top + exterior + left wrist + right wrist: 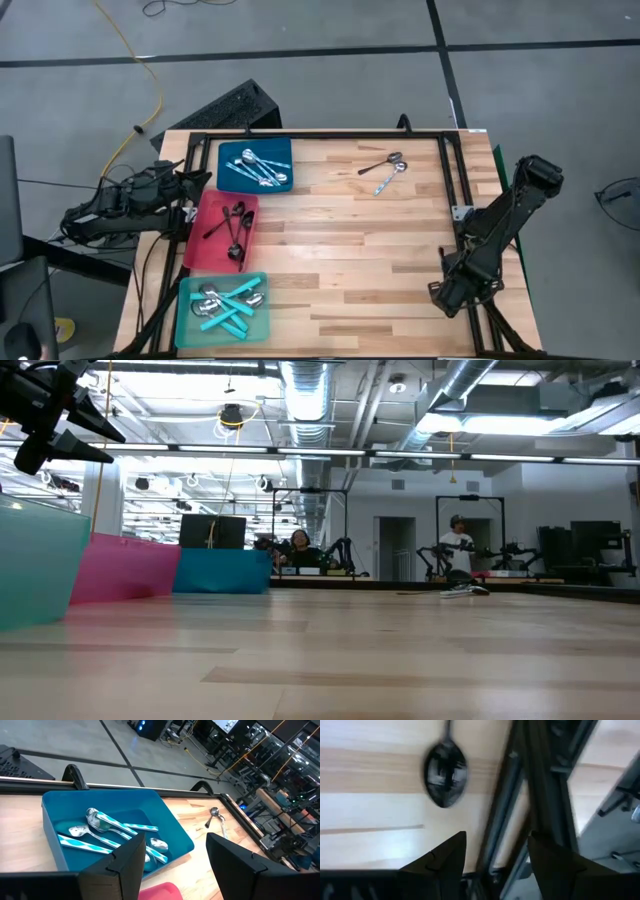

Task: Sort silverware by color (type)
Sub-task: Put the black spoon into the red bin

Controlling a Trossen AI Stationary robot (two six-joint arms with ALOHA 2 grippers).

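Two spoons lie loose on the wooden table at the far right: a dark one (381, 163) and a silver one with a patterned handle (390, 180). A black spoon's bowl (445, 775) rests on the table beside the metal frame rail (520, 795), just ahead of my right gripper (492, 865). That gripper is open and points steeply down near the table's right near corner (442, 292). My left gripper (175, 870) waits open above the table's left edge (198, 180), by the blue tray (50, 835) of striped-handled spoons.
Three trays line the left side: the blue one (226, 150) at the far end, a red one (200, 215) with black spoons, and a teal one (186, 330) nearest with turquoise-handled and silver spoons. A black frame (320, 135) rims the table. People stand in the room beyond.
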